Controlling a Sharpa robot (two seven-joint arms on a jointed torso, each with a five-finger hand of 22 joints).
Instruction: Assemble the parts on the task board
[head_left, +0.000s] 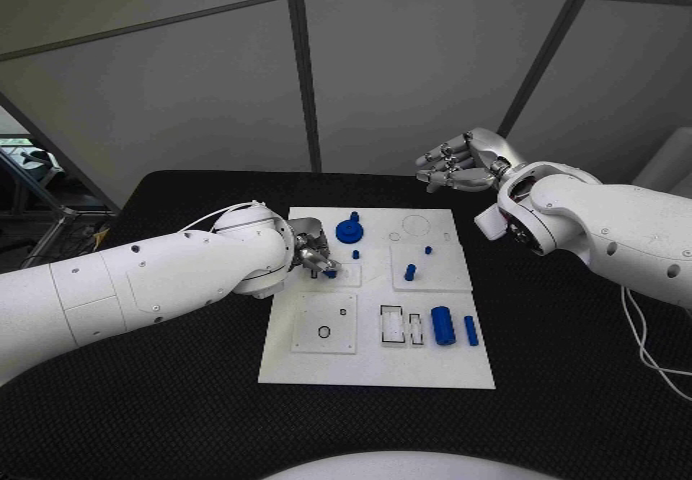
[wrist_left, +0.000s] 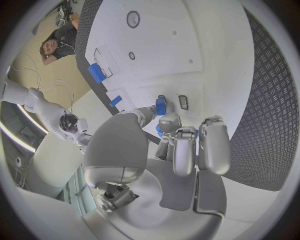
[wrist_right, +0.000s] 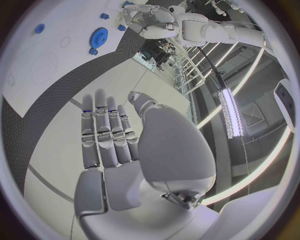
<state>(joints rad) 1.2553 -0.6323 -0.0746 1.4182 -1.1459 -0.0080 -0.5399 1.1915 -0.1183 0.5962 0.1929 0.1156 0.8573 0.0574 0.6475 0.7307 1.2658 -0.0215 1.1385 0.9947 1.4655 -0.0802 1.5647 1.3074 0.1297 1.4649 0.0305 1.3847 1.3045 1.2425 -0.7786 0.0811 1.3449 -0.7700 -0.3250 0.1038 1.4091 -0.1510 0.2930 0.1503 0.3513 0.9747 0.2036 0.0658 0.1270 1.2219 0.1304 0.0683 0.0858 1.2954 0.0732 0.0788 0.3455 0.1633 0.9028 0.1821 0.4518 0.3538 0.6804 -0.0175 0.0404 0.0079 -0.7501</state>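
I saw grey partition panels behind the black table (head_left: 173, 420), with the white task board (head_left: 378, 370) lying at the tabletop's middle. My left hand (head_left: 313, 256) sat over the board's left edge, its fingers pinching a small blue part (wrist_left: 160, 105) just above the plate. My right hand (head_left: 464, 163) hovered beyond the board's far right corner, holding nothing, its fingers straight and side by side in its wrist view. A blue gear (head_left: 349, 231) stood near the board's far edge, a blue peg (head_left: 410, 271) stood right of centre, and a blue cylinder (head_left: 443, 326) and a slim blue bar (head_left: 470, 330) lay near the right edge.
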